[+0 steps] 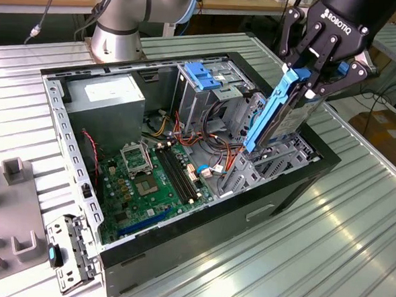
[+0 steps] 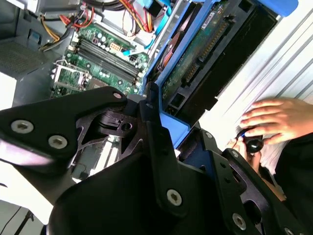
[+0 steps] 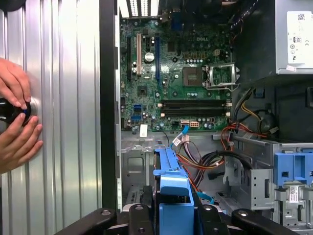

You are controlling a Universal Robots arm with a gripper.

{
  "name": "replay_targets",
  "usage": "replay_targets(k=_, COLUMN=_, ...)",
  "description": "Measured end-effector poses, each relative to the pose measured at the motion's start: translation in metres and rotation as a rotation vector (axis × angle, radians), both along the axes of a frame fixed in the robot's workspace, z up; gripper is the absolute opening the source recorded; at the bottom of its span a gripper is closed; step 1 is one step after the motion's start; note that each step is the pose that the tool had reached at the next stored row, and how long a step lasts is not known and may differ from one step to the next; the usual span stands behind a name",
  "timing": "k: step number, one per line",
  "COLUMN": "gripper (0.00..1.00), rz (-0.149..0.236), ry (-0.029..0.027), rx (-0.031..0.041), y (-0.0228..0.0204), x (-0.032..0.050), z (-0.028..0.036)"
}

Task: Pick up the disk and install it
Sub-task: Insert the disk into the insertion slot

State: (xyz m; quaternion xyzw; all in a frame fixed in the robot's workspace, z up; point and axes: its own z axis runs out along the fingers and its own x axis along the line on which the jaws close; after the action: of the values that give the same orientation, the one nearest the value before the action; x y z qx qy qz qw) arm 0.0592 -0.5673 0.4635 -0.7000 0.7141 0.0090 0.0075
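The disk is a grey drive in a bright blue carrier. It hangs tilted over the open computer case, at the exterior view's right. Its lower end sits at the top of the low grey drive bay. My gripper is shut on its upper end, by the blue handle. In both wrist views the black fingers clamp the blue carrier, with the disk's circuit-board side facing the second wrist camera. My gripper is above the bay.
The case holds a green motherboard, a grey power supply, coloured cables and a tall drive cage with a blue bracket. A person's hands rest on a black knob on the ribbed table. Grey fixtures lie at the exterior view's left.
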Motion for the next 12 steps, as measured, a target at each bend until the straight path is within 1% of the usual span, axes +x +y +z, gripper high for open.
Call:
replay_targets(k=2, gripper=0.37, rz=0.0, ry=0.0, rx=-0.0005, y=0.0001, x=0.0038, z=-0.0028)
replay_targets(k=6, gripper=0.37, rz=0.0, ry=0.0, rx=-0.0002, y=0.0, x=0.0047, z=-0.0072)
replay_targets(k=12, gripper=0.37, rz=0.0, ry=0.0, rx=-0.0001, y=-0.0001, x=0.0048, z=-0.0078)
